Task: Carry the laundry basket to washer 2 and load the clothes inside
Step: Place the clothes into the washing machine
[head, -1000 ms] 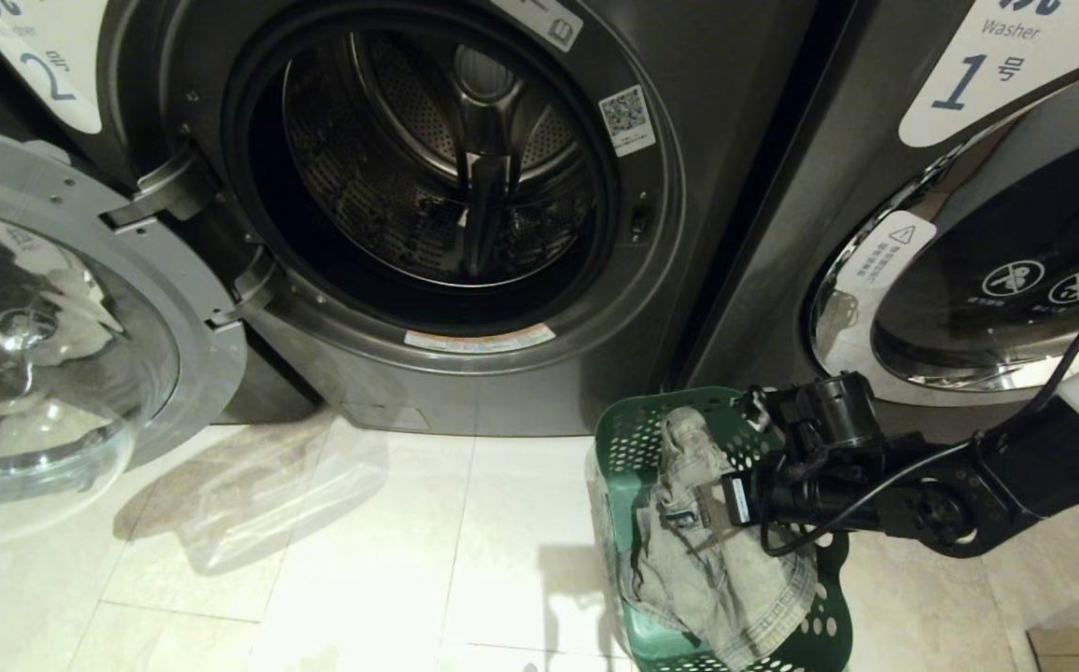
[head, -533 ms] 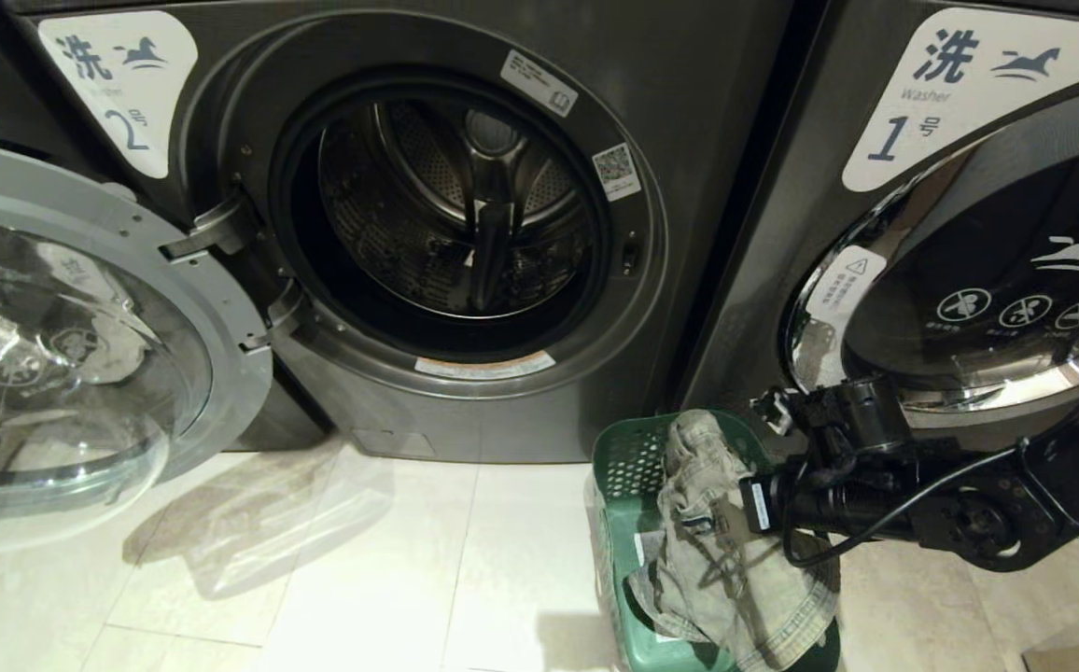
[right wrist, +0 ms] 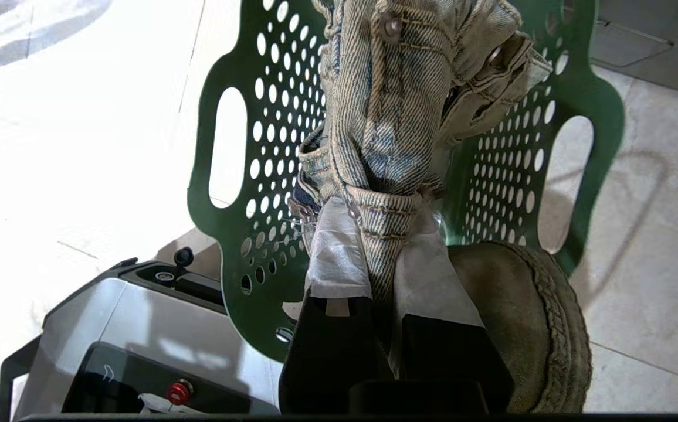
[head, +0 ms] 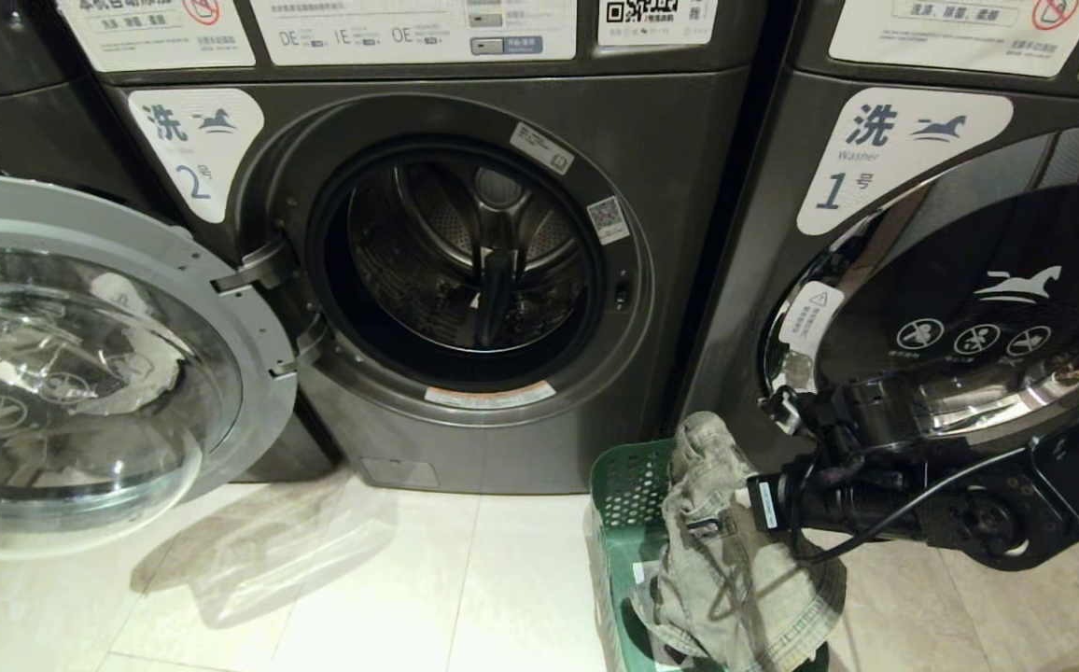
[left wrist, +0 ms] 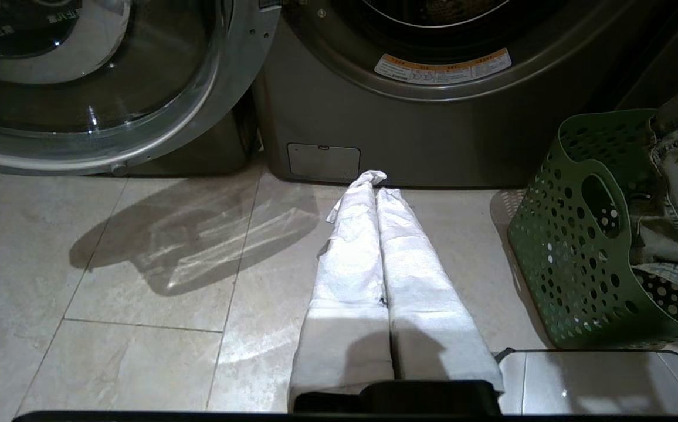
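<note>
Currently: right gripper (right wrist: 374,234) is pinching the clothes (head: 726,551) above the laundry basket (head: 628,495), right of washer 2 (head: 474,271); left gripper (left wrist: 374,181) is hanging closed, empty, low over the floor.

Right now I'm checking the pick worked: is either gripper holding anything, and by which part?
The right gripper pinches the faded grey-green denim garment by a stitched hem fold, above the green perforated basket. The left gripper holds nothing.

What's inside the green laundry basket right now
A faded denim garment, pinched by the right gripper, hangs partly over the laundry basket. Its folds hide most of the interior; anything beneath cannot be seen.
</note>
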Robot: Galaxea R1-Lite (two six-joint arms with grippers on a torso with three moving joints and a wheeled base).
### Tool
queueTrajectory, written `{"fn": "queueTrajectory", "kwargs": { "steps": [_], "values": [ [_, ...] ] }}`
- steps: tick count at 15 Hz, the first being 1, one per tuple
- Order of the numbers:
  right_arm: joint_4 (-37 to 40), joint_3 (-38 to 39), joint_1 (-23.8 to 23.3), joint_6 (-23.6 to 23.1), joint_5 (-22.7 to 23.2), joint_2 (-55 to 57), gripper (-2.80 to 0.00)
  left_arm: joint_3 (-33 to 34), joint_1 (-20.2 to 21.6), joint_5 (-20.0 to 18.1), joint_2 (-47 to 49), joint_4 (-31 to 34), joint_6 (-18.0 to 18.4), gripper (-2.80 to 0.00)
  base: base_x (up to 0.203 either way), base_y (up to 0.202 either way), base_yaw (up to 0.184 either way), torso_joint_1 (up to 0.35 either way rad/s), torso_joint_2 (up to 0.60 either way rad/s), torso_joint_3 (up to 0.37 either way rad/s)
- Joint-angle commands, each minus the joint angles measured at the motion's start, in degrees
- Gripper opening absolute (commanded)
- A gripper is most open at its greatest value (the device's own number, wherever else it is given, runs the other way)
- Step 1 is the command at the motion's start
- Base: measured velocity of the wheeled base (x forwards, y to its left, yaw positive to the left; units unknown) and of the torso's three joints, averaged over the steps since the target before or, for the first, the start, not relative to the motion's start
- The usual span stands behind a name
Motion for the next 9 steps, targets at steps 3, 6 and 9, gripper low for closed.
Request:
{"fn": "queueTrajectory", "kwargs": {
  "steps": [3, 6, 9],
  "values": [
    [-0.18, 0.32, -0.04, 0.06, 0.03, 0.06, -2.80, 0.01, -0.01, 0.00, -0.01, 0.00, 0.00, -2.80, 0.000, 0.000, 0.000, -0.001, 0.00, 0.202],
    [-0.18, 0.05, -0.04, 0.01, 0.03, 0.00, -2.80, 0.00, -0.01, 0.00, -0.01, 0.00, -0.01, -2.80, 0.000, 0.000, 0.000, 0.002, 0.00, 0.204],
    [-0.18, 0.05, -0.11, -0.03, -0.06, -0.17, -2.80, 0.00, -0.01, 0.00, -0.01, 0.00, 0.07, -2.80, 0.000, 0.000, 0.000, 0.003, 0.00, 0.205]
  ]
}}
